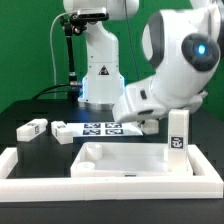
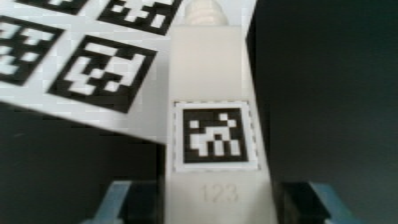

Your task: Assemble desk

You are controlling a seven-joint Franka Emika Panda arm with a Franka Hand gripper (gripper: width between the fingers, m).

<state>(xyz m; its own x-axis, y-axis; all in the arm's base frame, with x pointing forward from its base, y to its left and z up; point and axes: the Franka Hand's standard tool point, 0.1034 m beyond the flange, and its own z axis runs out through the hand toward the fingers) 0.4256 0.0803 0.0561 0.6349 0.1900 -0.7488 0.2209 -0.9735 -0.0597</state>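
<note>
The desk top panel (image 1: pixel 125 160), white and rimmed, lies flat at the front. One square leg (image 1: pixel 177 135) stands upright at its corner on the exterior view's right. Two more legs (image 1: pixel 32 128) (image 1: pixel 62 131) lie on the black table at the exterior view's left. My gripper (image 1: pixel 150 124) is low beside the marker board. In the wrist view, a white leg (image 2: pixel 214 110) with a tag and the number 123 runs between my fingers (image 2: pixel 128 202). My gripper (image 2: pixel 215 203) straddles it. The jaws are closed on the leg.
The marker board (image 1: pixel 100 129) lies flat behind the top panel and also shows in the wrist view (image 2: pixel 80 55). Long low white border bars (image 1: pixel 20 165) run along the exterior view's left and front. The robot base (image 1: pixel 98 70) stands at the back.
</note>
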